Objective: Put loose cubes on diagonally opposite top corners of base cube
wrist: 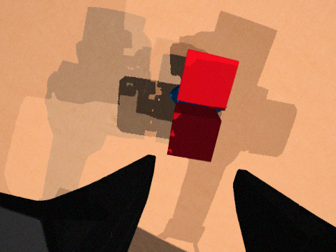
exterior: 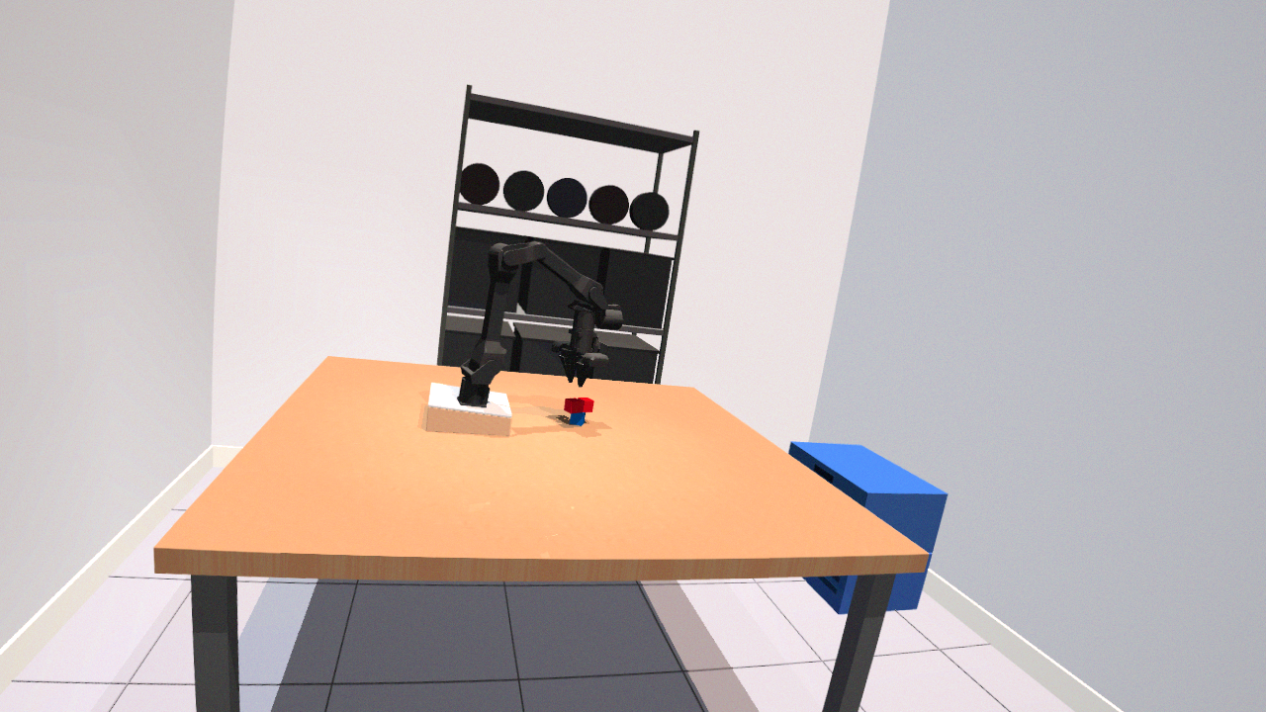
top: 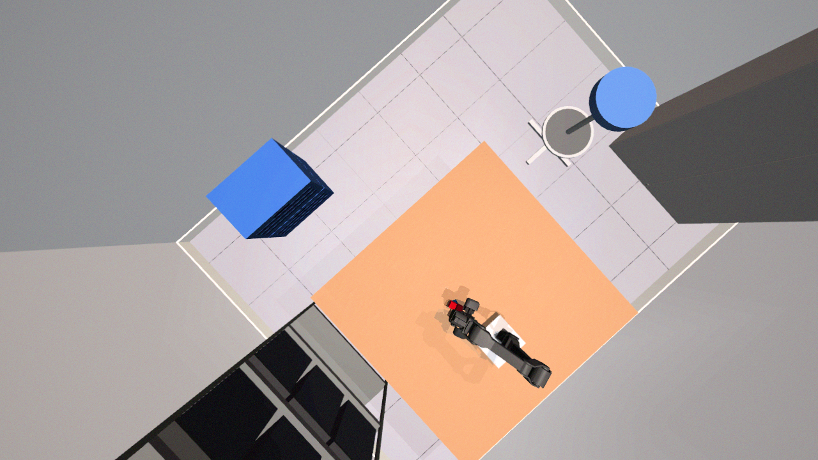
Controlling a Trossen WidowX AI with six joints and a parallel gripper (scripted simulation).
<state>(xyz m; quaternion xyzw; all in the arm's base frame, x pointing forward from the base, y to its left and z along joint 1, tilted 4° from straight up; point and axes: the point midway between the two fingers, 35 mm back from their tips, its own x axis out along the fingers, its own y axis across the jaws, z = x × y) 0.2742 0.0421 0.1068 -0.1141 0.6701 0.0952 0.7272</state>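
Observation:
The blue base cube [exterior: 577, 419] [wrist: 173, 94] stands on the table, mostly hidden from above under two red cubes. One red cube [wrist: 208, 80] shows a bright top in the wrist view. The other red cube [wrist: 196, 136] is in dark shade beside it, nearer the fingers. In the exterior view both rest on the blue cube and look roughly level. A blue corner peeks out at either side between them. I cannot make out the gap between the red cubes. My gripper [exterior: 575, 383] [wrist: 195, 170] is open and empty, a little above the red cubes and touching neither.
The arm's white-topped mounting block [exterior: 469, 420] [top: 498, 360] stands on the wooden table [top: 486, 229] [exterior: 531, 495] beside the cubes. A dark shelf rack [exterior: 580, 133] stands behind the table. A blue cabinet [top: 257, 188] [exterior: 894, 469] stands on the floor beyond the table edge.

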